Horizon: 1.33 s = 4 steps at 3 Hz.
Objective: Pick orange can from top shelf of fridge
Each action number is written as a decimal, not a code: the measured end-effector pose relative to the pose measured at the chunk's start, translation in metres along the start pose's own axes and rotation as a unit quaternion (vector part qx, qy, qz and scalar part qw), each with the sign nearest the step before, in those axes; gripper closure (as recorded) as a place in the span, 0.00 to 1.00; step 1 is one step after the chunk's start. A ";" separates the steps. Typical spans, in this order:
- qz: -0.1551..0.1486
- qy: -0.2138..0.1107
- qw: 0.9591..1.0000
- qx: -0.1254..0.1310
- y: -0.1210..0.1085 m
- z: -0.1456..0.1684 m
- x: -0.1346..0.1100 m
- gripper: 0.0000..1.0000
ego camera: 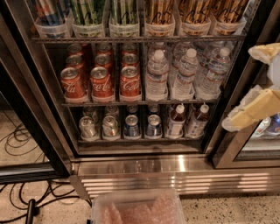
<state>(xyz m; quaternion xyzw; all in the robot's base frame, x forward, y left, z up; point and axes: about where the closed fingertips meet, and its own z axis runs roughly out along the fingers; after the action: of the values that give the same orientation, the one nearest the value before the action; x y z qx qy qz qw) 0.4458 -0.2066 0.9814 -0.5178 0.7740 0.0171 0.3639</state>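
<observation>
Black cables (17, 144) can be seen sprawled on the floor at the left, outside the fridge (144, 168). On the top shelf (131, 39), green-striped cans (87, 13) are parked to the left, and the orange cans (159, 11) are lined up in clear trays across the right half, tops cut off from view. One rack down, red cola cans (100, 81) are packed left of the water bottles (188, 72). A clear tub (138, 205) is sat on the near floor. Over at the right edge, the gripper (262, 81) is held level with the bottles, well apart from the orange cans, its cream fingers spread wide, nothing gripped.
</observation>
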 end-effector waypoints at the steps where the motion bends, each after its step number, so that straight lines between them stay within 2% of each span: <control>1: 0.000 -0.078 0.997 0.007 -0.009 0.003 -0.024 0.00; 2: 0.000 -0.087 0.996 0.004 -0.006 0.001 -0.032 0.00; 3: 0.010 -0.104 0.994 0.012 -0.002 0.009 -0.028 0.00; 4: 0.014 -0.162 0.986 0.034 0.007 0.029 -0.045 0.00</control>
<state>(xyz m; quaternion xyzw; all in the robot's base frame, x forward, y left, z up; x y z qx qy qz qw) 0.4649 -0.1563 0.9834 -0.4848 0.7124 0.0796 0.5011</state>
